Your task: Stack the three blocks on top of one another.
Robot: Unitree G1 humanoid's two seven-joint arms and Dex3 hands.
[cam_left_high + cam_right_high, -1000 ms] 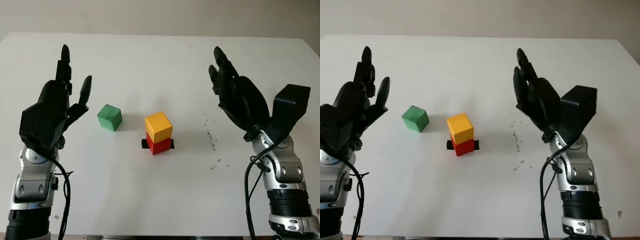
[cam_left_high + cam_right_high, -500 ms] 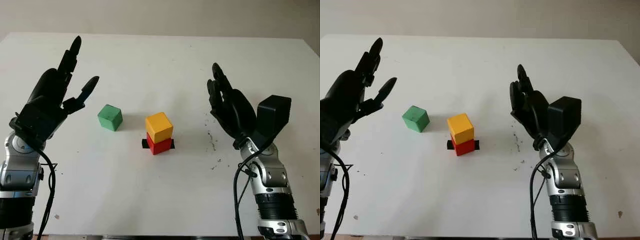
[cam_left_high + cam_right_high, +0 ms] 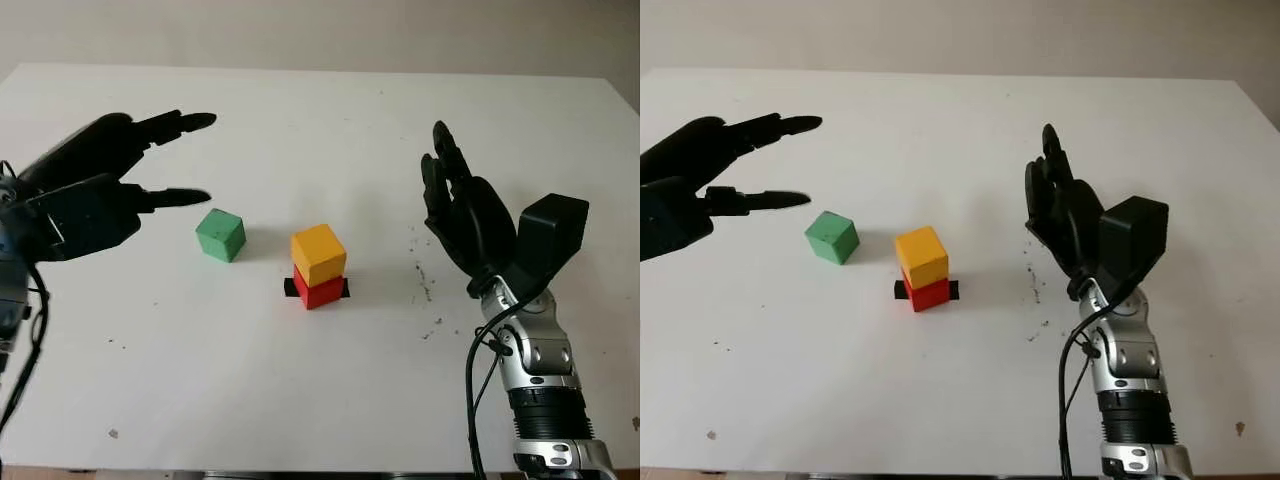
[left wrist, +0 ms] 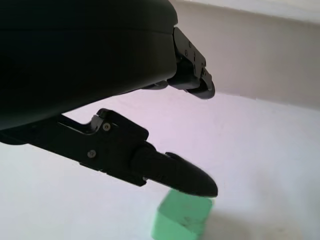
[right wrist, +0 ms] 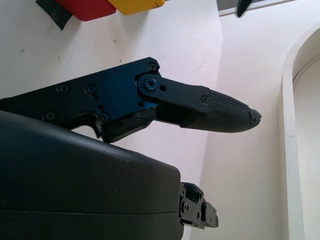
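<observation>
Green block (image 3: pixel 220 236) sits alone left of the yellow block (image 3: pixel 318 254), which is stacked on the red block (image 3: pixel 319 290). I hold my left hand (image 3: pixel 85 200) just left of it, fingers (image 3: pixel 178 123) apart, empty, presumably to grasp; my right hand (image 3: pixel 465 222) is raised at right, holding nothing.

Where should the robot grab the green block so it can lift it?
Probably by two opposite flat sides of the green block, coming down from above with the open left hand beside it. It sits alone, turned corner-on, so the fingers must line up with its faces.
</observation>
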